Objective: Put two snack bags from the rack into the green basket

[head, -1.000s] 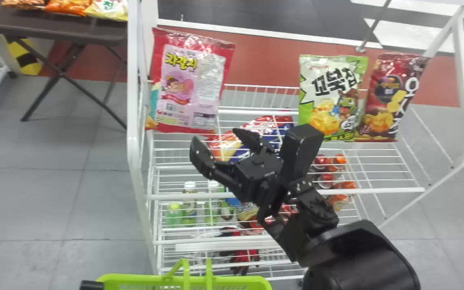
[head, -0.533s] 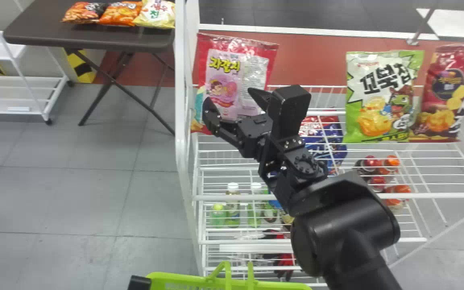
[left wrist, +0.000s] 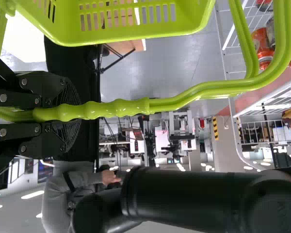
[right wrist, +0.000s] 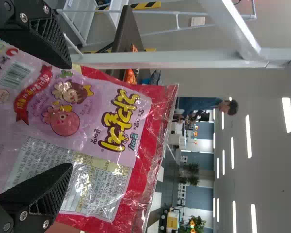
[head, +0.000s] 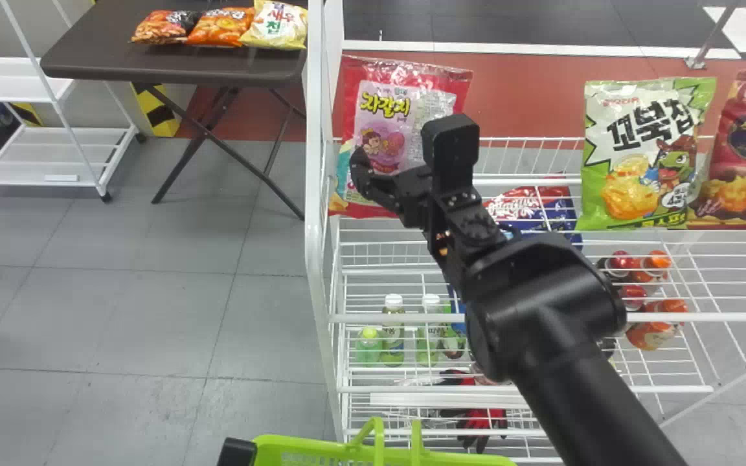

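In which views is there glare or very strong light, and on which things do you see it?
Right wrist view: white glints on the red and pink snack bag, with ceiling lamps glowing as bright strips. Left wrist view: a burnt-out white patch beside the green basket. Head view: shine along the same bag's top.

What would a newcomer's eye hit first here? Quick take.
Probably the black right hand, open at the red-and-pink snack bag at the left end of the white rack's top level. Next, the lime-green basket at the head view's bottom edge, its handle gripped by the left hand. Then the bright green snack bag farther right on the rack.
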Robot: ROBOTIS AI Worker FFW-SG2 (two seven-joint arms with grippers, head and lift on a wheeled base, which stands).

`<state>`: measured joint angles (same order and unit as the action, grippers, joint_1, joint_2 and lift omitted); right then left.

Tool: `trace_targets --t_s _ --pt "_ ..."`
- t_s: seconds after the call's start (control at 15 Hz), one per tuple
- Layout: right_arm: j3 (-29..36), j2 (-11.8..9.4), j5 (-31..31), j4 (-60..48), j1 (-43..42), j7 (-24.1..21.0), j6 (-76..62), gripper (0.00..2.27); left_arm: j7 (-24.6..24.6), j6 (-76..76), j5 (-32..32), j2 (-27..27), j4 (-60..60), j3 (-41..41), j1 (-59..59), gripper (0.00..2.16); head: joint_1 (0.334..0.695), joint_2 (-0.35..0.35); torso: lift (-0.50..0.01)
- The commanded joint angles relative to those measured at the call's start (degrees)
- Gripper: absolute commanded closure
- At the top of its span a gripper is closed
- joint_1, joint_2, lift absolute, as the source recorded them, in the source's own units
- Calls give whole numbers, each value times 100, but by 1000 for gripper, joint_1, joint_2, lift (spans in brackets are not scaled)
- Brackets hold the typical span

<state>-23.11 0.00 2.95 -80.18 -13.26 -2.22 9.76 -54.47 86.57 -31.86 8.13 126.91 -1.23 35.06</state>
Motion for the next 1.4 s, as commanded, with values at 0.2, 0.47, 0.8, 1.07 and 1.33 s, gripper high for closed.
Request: trace_targets --t_s 0.2,0.47,0.8,1.07,1.33 --pt "-9 5 180 600 -582 108 22 1092 -37 -118 -58 -4 -193 -132 -60 1517 695 5 -7" --pt "-27 5 206 565 -511 266 339 1899 7 -118 -58 -39 -307 -88 -184 1517 695 14 -7" --pt "-27 5 233 362 -309 222 444 2128 7 -100 -93 -22 -245 -97 -122 1517 695 12 -7" --pt "-9 5 233 -596 280 187 567 2128 -29 -118 -137 -31 -184 -115 -43 1517 695 20 -7" --pt "35 -326 233 -1861 1027 73 602 2128 33 -118 -119 -39 -96 -35 -25 1517 695 29 -7"
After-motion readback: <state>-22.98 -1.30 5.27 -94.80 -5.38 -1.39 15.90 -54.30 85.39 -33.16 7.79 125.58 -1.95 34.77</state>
